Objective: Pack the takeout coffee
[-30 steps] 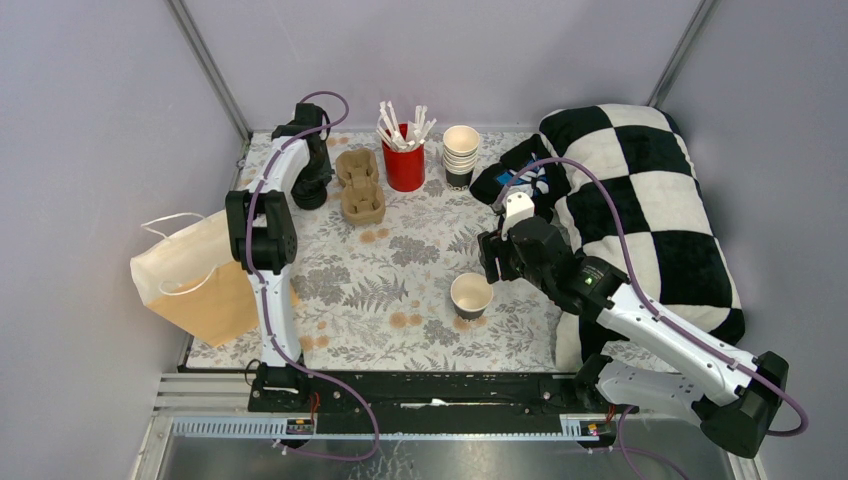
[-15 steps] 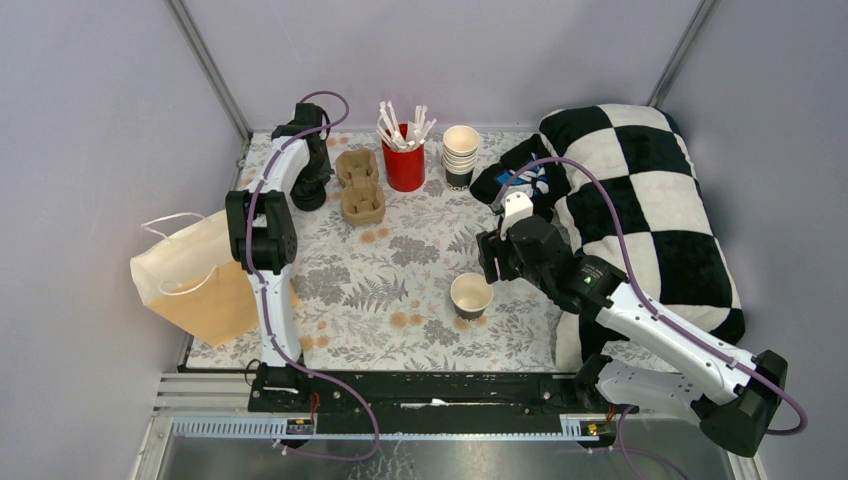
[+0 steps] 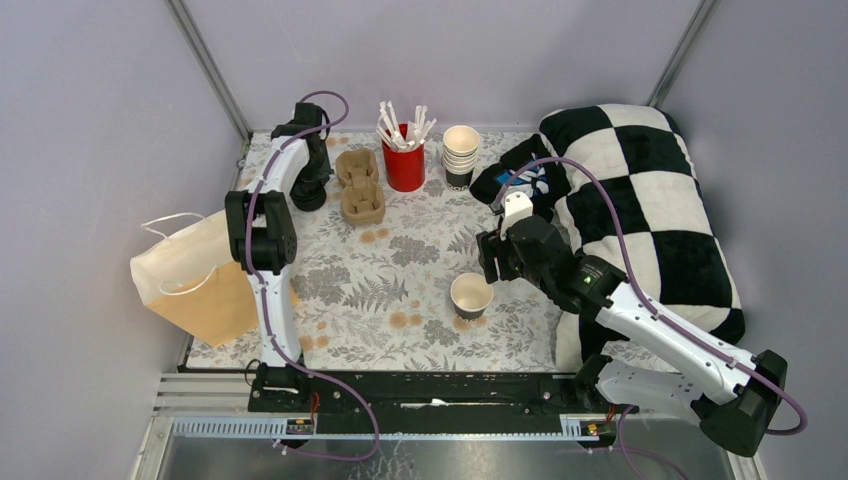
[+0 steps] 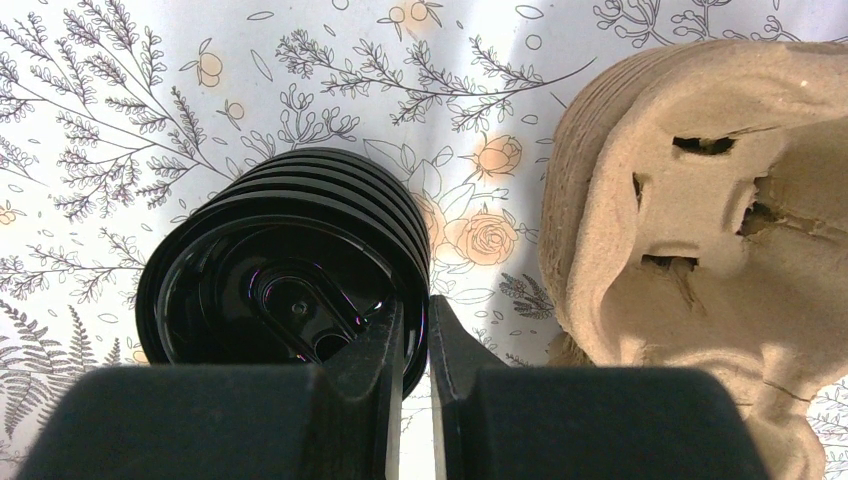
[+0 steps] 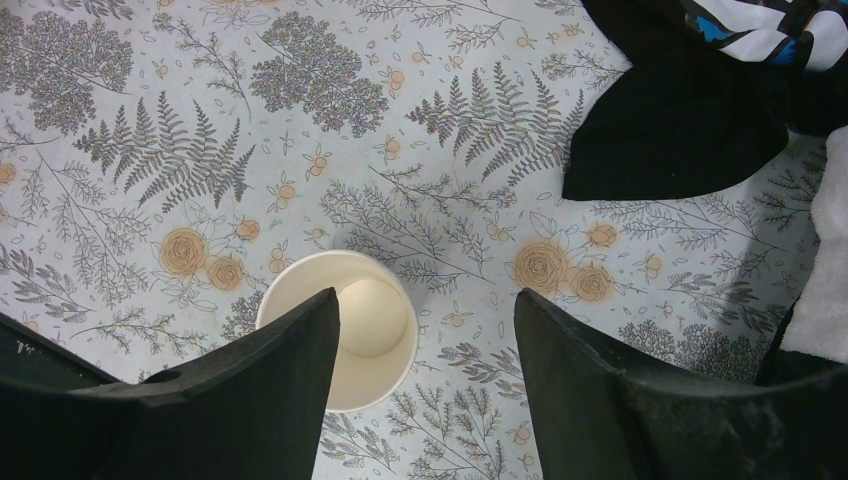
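Takeout cup [image 5: 372,318], cream and lidless, stands by the gaping right end effector [image 5: 425,305]; left end effector [image 4: 414,322] pinches black lids [image 4: 280,255].

The bench [image 3: 400,270] is white, printed with grey ferns and orange roses; far left, black lids [image 4: 280,270]; right, a black-and-white chequered cushion [image 3: 640,200].

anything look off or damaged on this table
The cardboard carrier has ragged torn holes. A checkered cushion and dark cloth crowd the table's right side. Nothing spilled; the lone cup stands upright, empty, lidless.
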Available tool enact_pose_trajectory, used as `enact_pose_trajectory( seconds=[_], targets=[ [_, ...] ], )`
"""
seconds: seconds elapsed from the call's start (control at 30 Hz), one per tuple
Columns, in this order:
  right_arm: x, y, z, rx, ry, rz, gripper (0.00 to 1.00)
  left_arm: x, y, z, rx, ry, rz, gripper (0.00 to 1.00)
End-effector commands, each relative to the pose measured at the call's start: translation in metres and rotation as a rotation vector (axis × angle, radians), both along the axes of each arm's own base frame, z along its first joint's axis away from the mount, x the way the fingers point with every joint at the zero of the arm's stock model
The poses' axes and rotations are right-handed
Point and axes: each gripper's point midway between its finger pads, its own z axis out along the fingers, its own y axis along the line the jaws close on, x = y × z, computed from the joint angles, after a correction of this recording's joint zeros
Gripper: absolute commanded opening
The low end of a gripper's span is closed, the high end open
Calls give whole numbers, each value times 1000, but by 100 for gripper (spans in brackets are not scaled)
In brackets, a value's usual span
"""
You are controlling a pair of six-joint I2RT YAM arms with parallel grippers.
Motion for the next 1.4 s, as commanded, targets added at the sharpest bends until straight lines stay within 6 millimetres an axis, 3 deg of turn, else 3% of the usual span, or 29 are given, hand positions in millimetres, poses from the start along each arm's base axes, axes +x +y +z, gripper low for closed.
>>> enact_pose_trajectory(
  seconds=[0.0, 0.43, 0.53, 0.6, 0.77, 0.83, 1.0, 1.1, 1.2, 1.3, 1.37],
  targets=[
    [4, 8, 23, 38, -42, 11, 71, 9, 5, 65, 7, -139, 20, 11],
    [6, 11, 26, 45, -40, 12, 71, 5, -2, 89, -35, -164, 19, 7],
    [6, 11, 31, 52, -34, 3, 72, 1, -15, 122, -118, -221, 27, 6],
    [6, 12, 38, 72, -28, -5, 74, -11, -35, 152, -233, -266, 33, 5],
    [-6, 27, 77, 223, 44, 4, 84, -78, -102, 260, -660, -433, -47, 6],
    [-15, 40, 105, 327, 89, 49, 86, -114, -132, 301, -875, -487, -136, 8],
    [-33, 68, 168, 656, 197, 195, 98, -205, -189, 368, -1526, -550, -282, 11],
    [-38, 71, 196, 831, 265, 281, 100, -245, -216, 380, -1729, -549, -398, 11],
    [-34, 68, 212, 921, 306, 334, 100, -268, -245, 380, -1751, -506, -474, 9],
    [-29, 66, 220, 991, 350, 376, 100, -285, -267, 377, -1766, -456, -513, 8],
    [-29, 71, 214, 991, 395, 418, 100, -290, -276, 376, -1777, -438, -530, 8]
  ],
)
